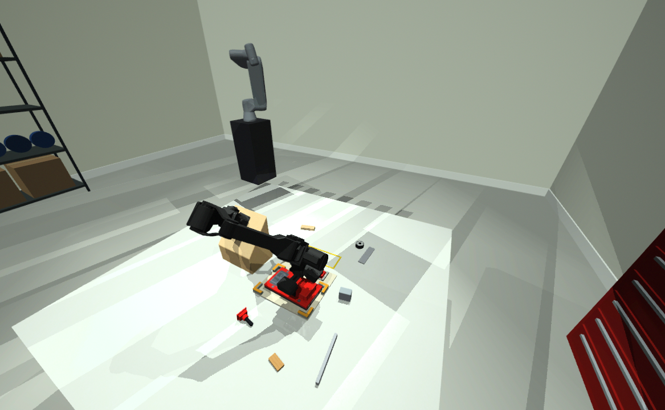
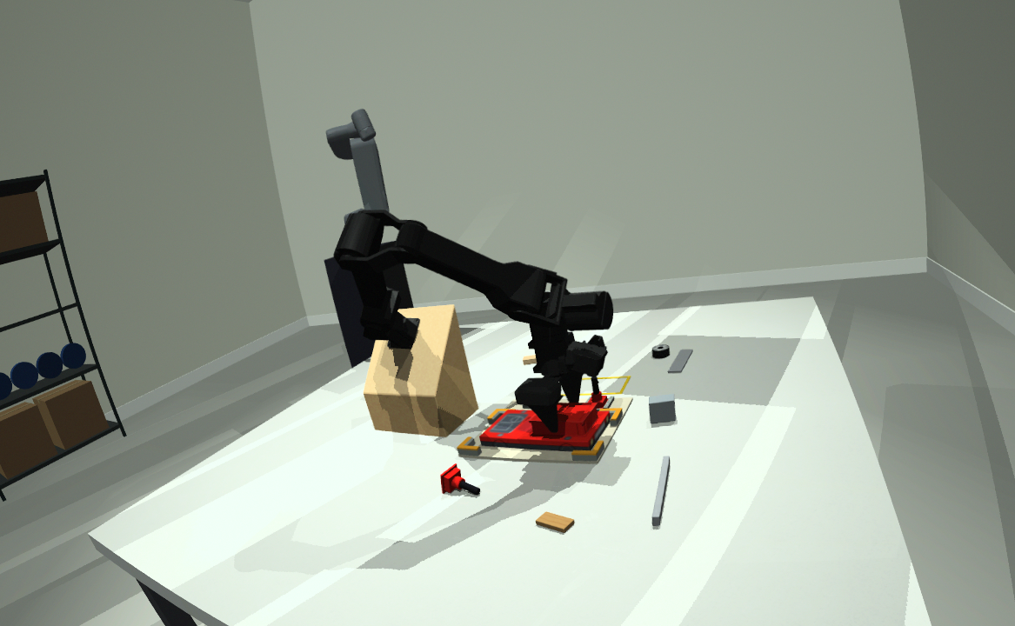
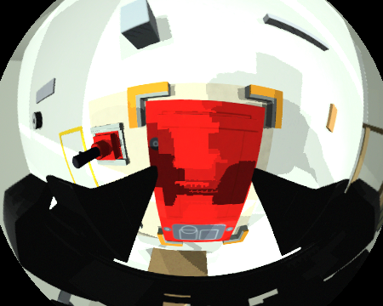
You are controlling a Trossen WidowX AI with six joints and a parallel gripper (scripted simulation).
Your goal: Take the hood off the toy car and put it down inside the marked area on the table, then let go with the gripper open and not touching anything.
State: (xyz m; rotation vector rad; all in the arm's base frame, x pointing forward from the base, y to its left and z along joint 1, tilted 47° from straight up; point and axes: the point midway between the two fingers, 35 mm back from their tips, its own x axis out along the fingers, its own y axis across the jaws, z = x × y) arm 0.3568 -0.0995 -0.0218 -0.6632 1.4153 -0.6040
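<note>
The red toy car sits on a cream board between orange corner brackets. Its hood, seemingly the raised red block, is on the car. My gripper is open, pointing down, with one finger on each side of the block. The near fingertip is low beside the block's near side; the far one is partly hidden behind it. I cannot tell whether they touch. The marked area, a yellow outline, lies beyond the board.
A red piece with a black stem stands in a holder between car and outline. A similar piece lies in front. A grey block is to the right. A tan box stands left.
</note>
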